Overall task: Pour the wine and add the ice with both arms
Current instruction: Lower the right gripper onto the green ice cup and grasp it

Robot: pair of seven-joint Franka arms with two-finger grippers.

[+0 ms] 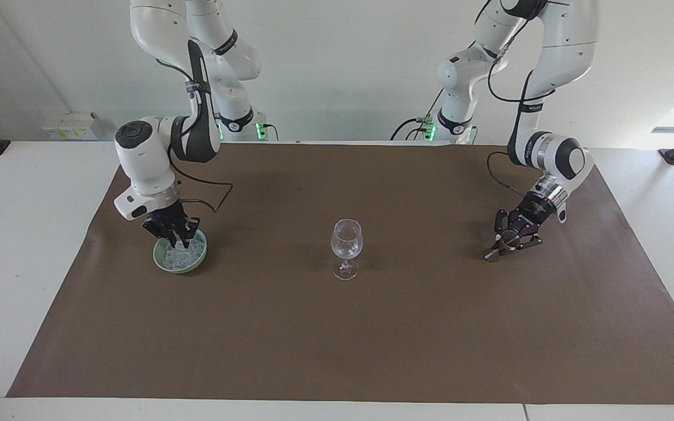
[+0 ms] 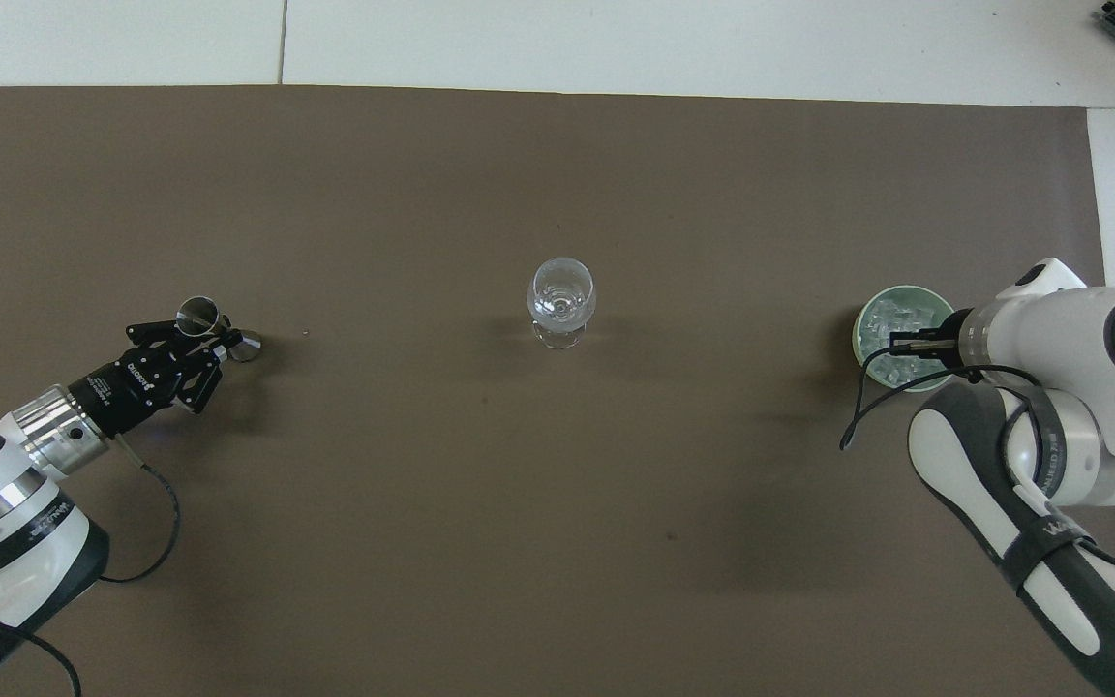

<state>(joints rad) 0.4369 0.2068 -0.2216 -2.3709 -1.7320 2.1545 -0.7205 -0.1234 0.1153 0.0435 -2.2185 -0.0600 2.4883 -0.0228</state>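
A clear stemmed wine glass (image 1: 346, 240) stands mid-mat and also shows in the overhead view (image 2: 561, 290). A pale green bowl (image 1: 160, 259) holds the heap of ice (image 1: 189, 252) toward the right arm's end; bowl (image 2: 860, 324) and ice (image 2: 891, 312) show from above too. My right gripper (image 1: 177, 241) reaches down into the bowl with its fingers drawn together on an ice cube; from above it (image 2: 899, 339) covers part of the bowl. My left gripper (image 1: 509, 238) is shut on a small metal jigger (image 1: 492, 255), tilted just above the mat; the jigger (image 2: 199, 314) and gripper (image 2: 221, 336) show from above.
A brown mat (image 1: 337, 339) covers most of the white table (image 1: 21, 245). The right arm's elbow and black cable (image 2: 867, 407) hang over the mat near the bowl.
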